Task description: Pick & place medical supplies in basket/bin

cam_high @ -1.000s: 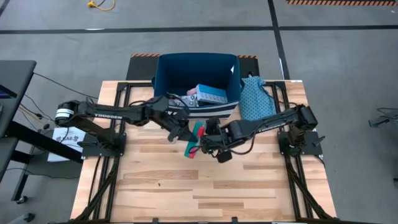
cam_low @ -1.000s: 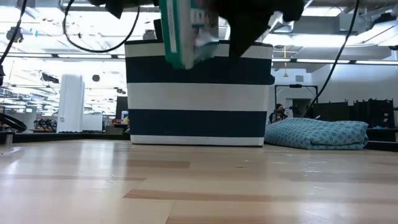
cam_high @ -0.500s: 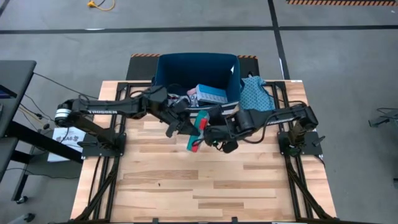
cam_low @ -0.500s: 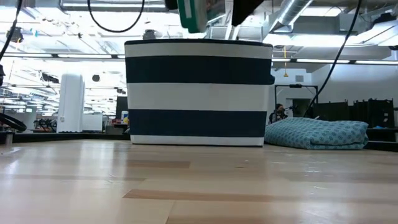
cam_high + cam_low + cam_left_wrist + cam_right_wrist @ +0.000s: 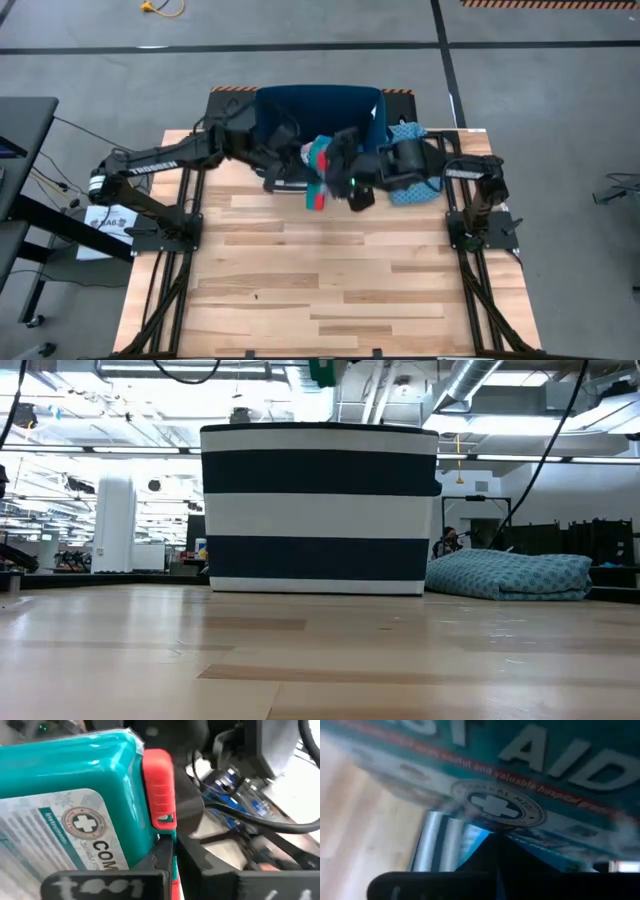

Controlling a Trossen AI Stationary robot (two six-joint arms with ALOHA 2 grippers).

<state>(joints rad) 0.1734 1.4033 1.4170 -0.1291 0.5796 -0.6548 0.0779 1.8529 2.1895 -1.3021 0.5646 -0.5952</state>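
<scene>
While clamped from two sides: left tool point(image 5: 300, 178) pinched narrow on the latch edge of the teal-and-red first-aid box point(image 5: 318, 172), right tool point(image 5: 338, 180) pinched narrow on the opposite side, printed face filling its wrist view.

Held in the air over the near rim of the navy striped bin point(image 5: 270, 100), at the far edge of the counter point(image 5: 300, 280). Only a sliver seen above the bin's rim in the low view. Not yet inside.

Judged a rigid moulded plastic shell: stiff, smooth, likely slick under hard fingers, moderately heavy if stocked. Probably not fragile, though the red latch point(image 5: 159, 790) could pop under a hard squeeze or a drop.

Best gripped across the thin rim beside the latch, not on the broad glossy faces. Worth levelling both tools together to avoid twisting it loose, and lowering well past the rim before letting go.

Off to the right of the bin: teal patterned cloth bag point(image 5: 410, 150), not part of the job.
</scene>
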